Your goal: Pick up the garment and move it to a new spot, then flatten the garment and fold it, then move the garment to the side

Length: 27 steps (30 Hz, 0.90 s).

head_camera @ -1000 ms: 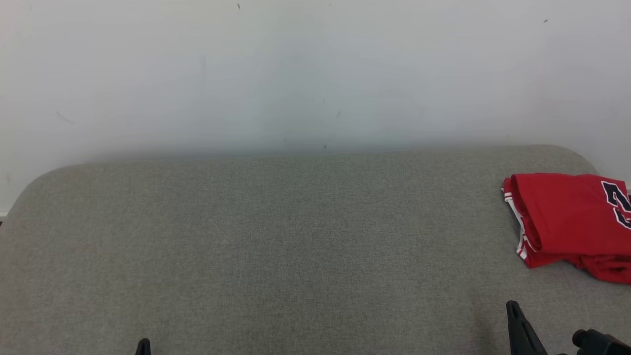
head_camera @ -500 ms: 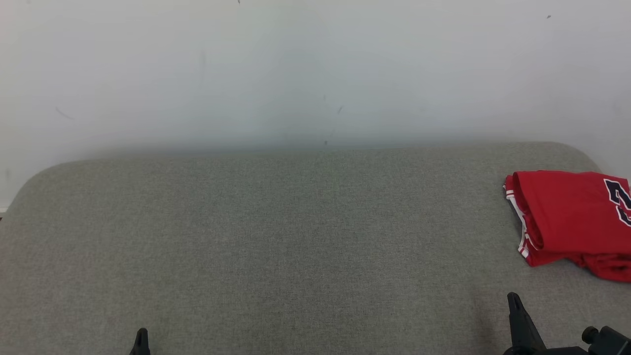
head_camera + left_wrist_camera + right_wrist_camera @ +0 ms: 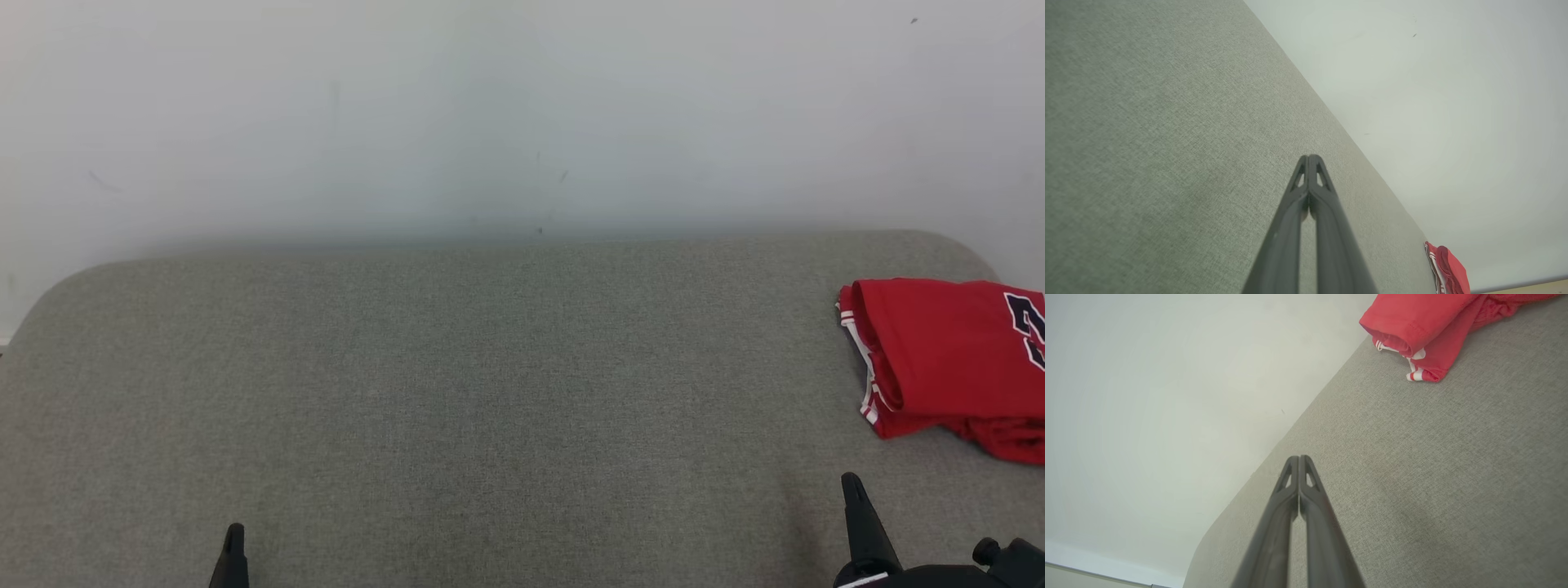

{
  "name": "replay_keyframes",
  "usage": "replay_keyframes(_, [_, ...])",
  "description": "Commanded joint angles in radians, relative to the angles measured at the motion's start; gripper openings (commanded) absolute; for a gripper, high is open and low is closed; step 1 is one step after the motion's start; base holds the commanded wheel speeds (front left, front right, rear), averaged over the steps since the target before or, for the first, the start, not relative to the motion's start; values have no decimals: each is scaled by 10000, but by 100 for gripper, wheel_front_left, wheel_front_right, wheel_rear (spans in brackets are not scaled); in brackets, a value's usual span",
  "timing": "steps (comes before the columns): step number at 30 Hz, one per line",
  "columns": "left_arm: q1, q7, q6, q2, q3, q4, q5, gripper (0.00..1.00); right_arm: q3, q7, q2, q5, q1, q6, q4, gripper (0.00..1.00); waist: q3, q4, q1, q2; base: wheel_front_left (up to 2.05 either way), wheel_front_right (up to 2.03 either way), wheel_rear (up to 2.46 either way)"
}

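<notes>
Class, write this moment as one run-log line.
red jersey: loosely folded, right end of grey fabric surface | left gripper: shut, empty | right gripper: shut, empty

Left gripper point(image 3: 1309, 157): jaws closed, fingers meeting tip to tip, with a thin slit between them just below the contact line. In the head view its finger ends point straight up.

Right gripper point(image 3: 1299, 457): jaws closed the same way, tips touching, slit below. In the head view its fingers lean slightly left. Dark wrist housing point(image 3: 1008, 562) sits behind and right of these jaws.
</notes>
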Motion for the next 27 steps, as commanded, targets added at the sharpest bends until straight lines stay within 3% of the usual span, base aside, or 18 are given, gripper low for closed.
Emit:
replay_keyframes(1, [-242, 70, -11, -2, 68, -130, -280, 0, 5, 20, -12, 354, -251, -8, -139, 0, 11, 2, -2, -1, 0, 0, 0])
replay_keyframes(27, [-726, 858, -17, -78, 225, -173, -2741, 0, 26, 257, -9, 3107, -508, -12, -112, 0, 197, 26, -2, -1, 0, 0, 0])
